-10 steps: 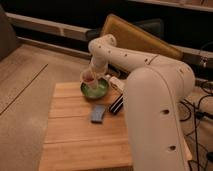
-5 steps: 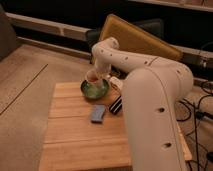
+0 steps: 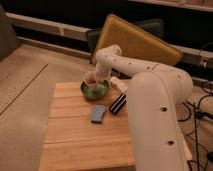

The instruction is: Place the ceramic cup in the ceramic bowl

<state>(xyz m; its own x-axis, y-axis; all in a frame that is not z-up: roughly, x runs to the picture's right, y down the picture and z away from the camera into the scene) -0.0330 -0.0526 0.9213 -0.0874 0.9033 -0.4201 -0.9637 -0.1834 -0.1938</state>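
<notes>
Lowered a little since the earlier frames, the cup (image 3: 92, 79) sits over the green bowl (image 3: 95, 89) at upper centre of the wooden desk (image 3: 75, 135). Directly above it hangs the claw (image 3: 98, 75), mostly hidden by the white arm (image 3: 150, 100); how far it is open cannot be told.
</notes>
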